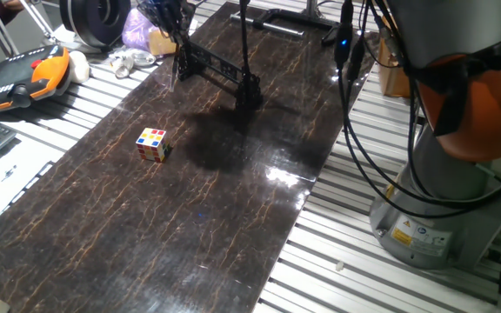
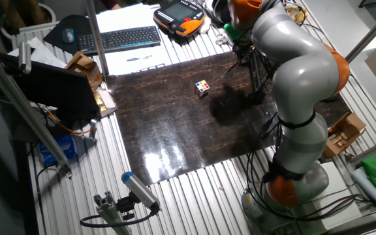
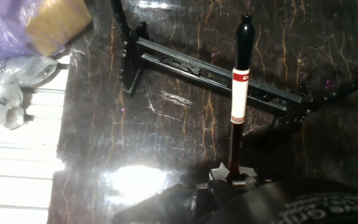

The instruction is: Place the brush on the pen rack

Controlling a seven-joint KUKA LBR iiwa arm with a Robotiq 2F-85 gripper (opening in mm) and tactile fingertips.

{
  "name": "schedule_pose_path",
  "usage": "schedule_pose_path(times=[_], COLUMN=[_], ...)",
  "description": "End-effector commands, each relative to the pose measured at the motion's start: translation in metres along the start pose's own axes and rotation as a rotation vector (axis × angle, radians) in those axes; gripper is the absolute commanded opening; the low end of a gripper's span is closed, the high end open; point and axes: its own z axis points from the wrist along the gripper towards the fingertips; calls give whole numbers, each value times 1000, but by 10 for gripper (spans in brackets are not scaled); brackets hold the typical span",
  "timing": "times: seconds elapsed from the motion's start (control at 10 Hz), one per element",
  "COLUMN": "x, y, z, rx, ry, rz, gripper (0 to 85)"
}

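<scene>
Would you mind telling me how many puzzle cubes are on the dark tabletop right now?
1. The puzzle cube sits alone on the dark tabletop, well away from the pen rack at the far end. Another may be hidden behind the arm.

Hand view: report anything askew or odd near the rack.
Nothing damaged or spilled. The black notched pen rack stands upright on the dark marbled mat; the dark-tipped brush with a white band crosses above it, gripped at its lower end.
</scene>
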Motion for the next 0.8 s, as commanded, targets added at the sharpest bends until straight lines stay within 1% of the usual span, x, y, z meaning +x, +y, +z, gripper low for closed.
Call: schedule_pose_path(times=[0.0, 0.3, 0.7], x=[-2, -9, -9], y=[1, 1, 2], z=[-1, 0, 1], rx=[0, -3, -2], ry=[3, 15, 24], rz=[-1, -8, -9], gripper=[10, 10, 10])
